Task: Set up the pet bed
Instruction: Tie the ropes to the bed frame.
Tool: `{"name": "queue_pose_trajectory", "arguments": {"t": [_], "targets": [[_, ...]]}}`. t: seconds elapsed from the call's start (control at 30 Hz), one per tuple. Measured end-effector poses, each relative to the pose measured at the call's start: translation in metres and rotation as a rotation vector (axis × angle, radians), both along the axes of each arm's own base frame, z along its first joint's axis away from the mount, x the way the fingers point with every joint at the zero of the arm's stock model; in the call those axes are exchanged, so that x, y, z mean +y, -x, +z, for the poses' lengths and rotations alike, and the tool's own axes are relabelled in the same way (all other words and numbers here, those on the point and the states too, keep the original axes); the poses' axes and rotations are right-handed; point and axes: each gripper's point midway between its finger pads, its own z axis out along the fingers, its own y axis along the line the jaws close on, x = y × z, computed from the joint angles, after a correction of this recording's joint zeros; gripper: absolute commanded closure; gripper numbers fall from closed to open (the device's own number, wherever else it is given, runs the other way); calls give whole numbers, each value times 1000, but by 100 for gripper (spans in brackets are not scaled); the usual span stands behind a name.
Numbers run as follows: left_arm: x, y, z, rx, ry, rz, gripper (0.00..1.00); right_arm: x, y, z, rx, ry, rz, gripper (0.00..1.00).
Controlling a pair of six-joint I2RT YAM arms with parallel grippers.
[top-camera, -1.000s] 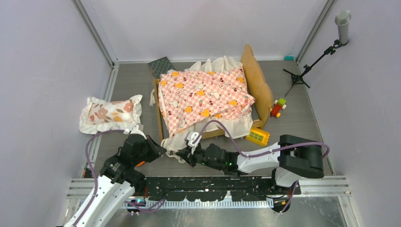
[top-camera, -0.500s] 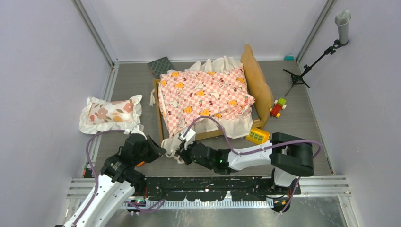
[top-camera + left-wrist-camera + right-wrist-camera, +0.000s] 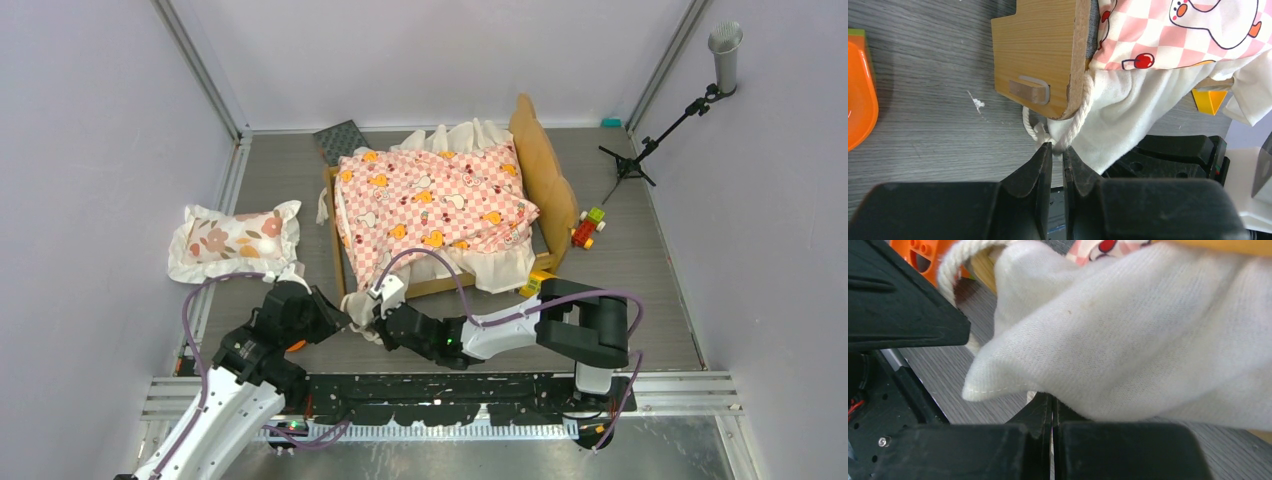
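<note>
The pet bed [image 3: 336, 245], a tan wooden frame, stands mid-table under a pink-checkered sheet [image 3: 430, 205] with a white ruffle. Its near-left corner [image 3: 1038, 55] shows in the left wrist view with a white cord [image 3: 1083, 107] looped round it. My left gripper [image 3: 1057, 148] [image 3: 343, 312] sits just below that corner, its jaws nearly together and pinching the cord. My right gripper [image 3: 1052, 399] [image 3: 378, 320] is beside it, shut on the white ruffle [image 3: 1128, 340], which drapes over its tips.
A floral pillow [image 3: 235, 238] lies left of the bed. A yellow toy block [image 3: 545, 285] and a red-green toy [image 3: 588, 228] lie at the right. A dark panel [image 3: 340, 140] lies behind the bed, and a microphone stand [image 3: 650, 140] is back right. An orange piece [image 3: 860, 95] rests near my left gripper.
My right arm has lowered and shifted slightly left at the bed's near side, still holding the ruffle. The left arm has stayed put.
</note>
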Motion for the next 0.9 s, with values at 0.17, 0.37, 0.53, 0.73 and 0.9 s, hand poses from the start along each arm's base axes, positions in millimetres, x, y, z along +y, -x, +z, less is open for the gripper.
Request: {"name": "queue_pose_trajectory", "arguments": {"t": [0.17, 0.37, 0.53, 0.73, 0.9], "targets": [[0, 0, 0, -1, -1, -2, 84, -6, -1, -7, 10, 40, -17, 99], [0, 0, -1, 6, -5, -2, 84, 1, -3, -9, 23, 92, -20, 99], [0, 0, -2, 11, -9, -4, 86, 3, -2, -15, 36, 133, -15, 99], [0, 0, -2, 9, -9, -5, 87, 10, 0, -14, 52, 168, -2, 99], [-1, 1, -2, 11, -6, -10, 88, 16, -2, -6, 47, 157, 0, 99]]}}
